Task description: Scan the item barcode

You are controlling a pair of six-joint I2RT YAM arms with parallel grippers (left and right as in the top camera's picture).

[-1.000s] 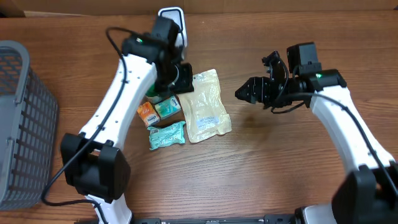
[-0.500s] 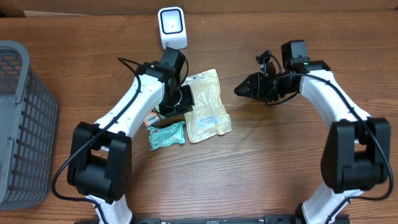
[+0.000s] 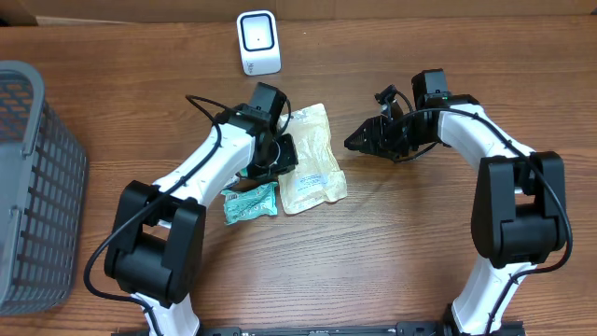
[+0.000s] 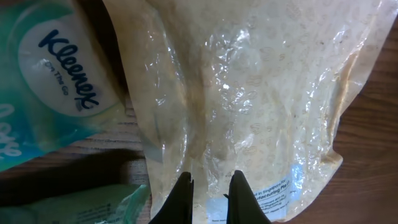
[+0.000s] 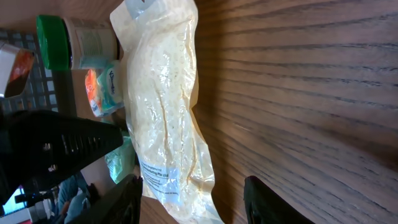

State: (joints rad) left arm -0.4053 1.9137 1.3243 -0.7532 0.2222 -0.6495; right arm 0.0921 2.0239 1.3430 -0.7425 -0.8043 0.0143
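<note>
Two pairs of fingers at a wooden worktop [image 3: 373, 252]: left fingers [image 4: 183, 200] clenched above a clear yellowish pouch [image 4: 249, 93]; right fingers [image 5: 264, 200] spread, grasping nothing, nearby.

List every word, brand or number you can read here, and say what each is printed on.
"Kleenex": white oval on the green tissue pack.
"On The Go": small line under it, barely legible.
Label print at the lower end of the beige pouch: too small and cut off to read.
Print on the orange packet and the green-lidded jar: blurred, unreadable.
Marking on the white scanner: too small to read.
</note>
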